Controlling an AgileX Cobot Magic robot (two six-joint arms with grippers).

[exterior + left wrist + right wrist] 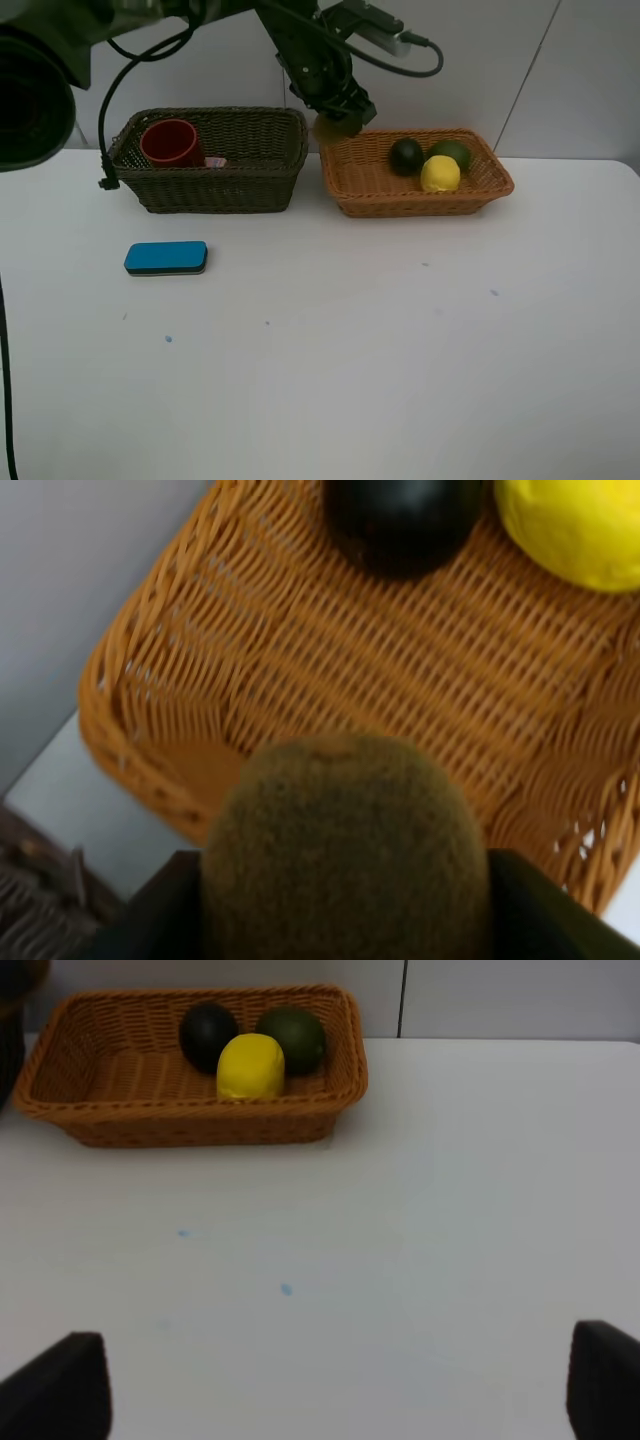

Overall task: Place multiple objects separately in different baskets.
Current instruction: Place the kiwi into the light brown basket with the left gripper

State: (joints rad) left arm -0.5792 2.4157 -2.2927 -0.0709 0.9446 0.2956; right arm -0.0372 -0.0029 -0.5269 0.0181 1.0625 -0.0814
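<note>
Mostly white tabletop (350,340), faint blue specks, pale wall (560,60)

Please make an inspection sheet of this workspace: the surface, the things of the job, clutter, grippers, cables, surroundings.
Surface: white table, a few small blue specks.
Job's things: orange-tan basket holds yellow lemon, green lime and dark mangosteen. Dark olive-green basket holds red-brown cup and a small pink item, partly hidden. Blue eraser block lies on the table.
Clutter: nothing seen.
Grippers: left gripper holds brown kiwi over the orange-tan basket's left end. Right gripper open above bare table.
Cables: black cable hangs beside the olive-green basket.
Surroundings: pale wall behind.
</note>
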